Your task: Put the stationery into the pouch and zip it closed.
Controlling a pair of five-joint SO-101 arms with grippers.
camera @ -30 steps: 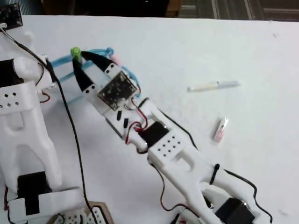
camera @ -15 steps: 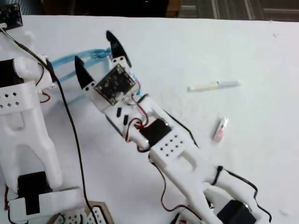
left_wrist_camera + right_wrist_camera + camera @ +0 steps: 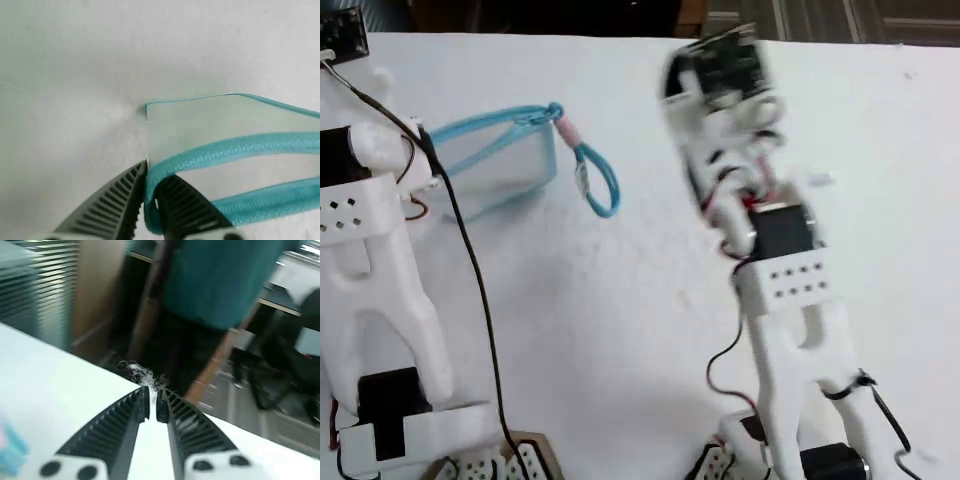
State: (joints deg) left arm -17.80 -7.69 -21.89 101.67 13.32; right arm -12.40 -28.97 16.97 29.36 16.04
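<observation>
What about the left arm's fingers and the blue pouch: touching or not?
Touching. The left wrist view shows the fingers clamped on the pouch at its zipper corner.

High view overlooks the table; left wrist view sits close on their shared pouch; right wrist faces the room.

The corner of the clear pouch, at the end of its blue zipper band, is pinched by the left claw. The white table is seen beneath it.
</observation>
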